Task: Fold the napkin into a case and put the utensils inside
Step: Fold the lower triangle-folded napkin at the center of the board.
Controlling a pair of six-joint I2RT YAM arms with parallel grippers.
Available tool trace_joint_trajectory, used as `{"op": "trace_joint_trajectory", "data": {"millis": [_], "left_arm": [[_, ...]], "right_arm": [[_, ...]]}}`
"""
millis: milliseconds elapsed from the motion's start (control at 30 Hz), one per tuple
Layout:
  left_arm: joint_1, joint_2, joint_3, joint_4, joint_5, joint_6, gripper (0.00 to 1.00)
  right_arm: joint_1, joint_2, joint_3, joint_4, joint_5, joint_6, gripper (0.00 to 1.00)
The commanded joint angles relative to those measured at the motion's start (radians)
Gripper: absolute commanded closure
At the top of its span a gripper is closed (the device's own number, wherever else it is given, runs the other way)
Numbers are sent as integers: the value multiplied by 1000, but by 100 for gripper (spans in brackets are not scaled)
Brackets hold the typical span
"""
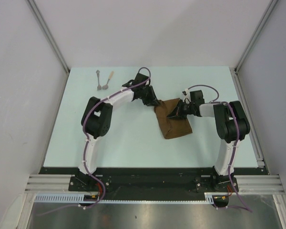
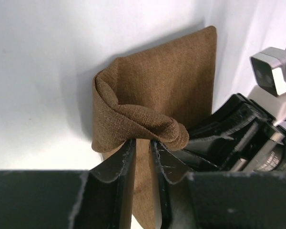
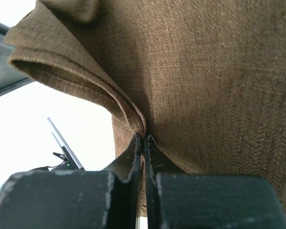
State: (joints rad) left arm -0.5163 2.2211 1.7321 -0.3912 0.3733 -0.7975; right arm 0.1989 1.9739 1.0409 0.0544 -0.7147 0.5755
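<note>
Pale table (image 1: 128,143), grey walls (image 1: 148,28)

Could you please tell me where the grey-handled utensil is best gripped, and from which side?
The grey-handled utensil lies flat, its head close to the tan-handled utensil, while the handles splay apart at the far end. So probably grip its far handle end, coming straight down from above, jaws across the handle.

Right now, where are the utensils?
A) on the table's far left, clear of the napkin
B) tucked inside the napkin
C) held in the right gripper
A: the utensils lie side by side on the table, far left, apart from the napkin.
</note>
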Motion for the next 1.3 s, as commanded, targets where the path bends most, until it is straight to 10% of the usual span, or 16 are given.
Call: {"op": "trace_joint_trajectory", "data": {"millis": [0, 867, 1267], "left_arm": [[-5, 18, 49, 3, 4, -29, 78], [-7, 94, 104, 52, 33, -65, 79], [-10, 101, 106, 64, 52, -68, 79]], "right_arm": [[-6, 3, 51, -13, -6, -35, 98], [96, -291, -5, -344, 230, -229, 36], [91, -306, -130, -274, 141, -180, 41]]}}
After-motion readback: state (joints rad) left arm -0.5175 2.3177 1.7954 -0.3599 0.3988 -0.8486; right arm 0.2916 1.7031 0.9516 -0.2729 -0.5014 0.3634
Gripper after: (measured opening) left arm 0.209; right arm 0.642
